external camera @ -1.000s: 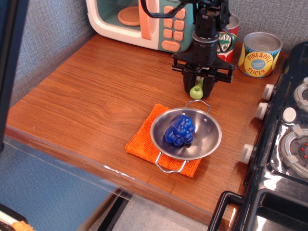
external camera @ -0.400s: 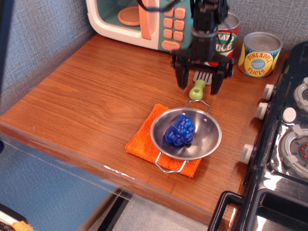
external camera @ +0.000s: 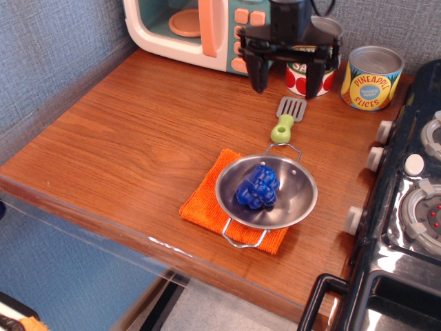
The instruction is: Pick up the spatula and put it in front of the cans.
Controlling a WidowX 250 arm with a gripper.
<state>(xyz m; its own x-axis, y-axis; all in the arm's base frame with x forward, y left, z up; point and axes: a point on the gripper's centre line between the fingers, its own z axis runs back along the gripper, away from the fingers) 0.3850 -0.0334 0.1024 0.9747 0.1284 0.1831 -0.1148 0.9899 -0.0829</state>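
Spatula (external camera: 287,118) on table; jaws wide, empty.

A single camera looks down at an angle from the near side across the wooden table (external camera: 138,145), toward the far wall (external camera: 62,34), at middling closeness.

toy microwave (external camera: 200,31) back left | steel bowl (external camera: 298,200) (blue toy (external camera: 258,186) inside) on orange cloth (external camera: 202,203) | stove (external camera: 406,207) right

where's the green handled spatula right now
The lime-green-handled grey slotted spatula lies flat on the wooden table, between the red tomato can behind and the steel bowl in front.
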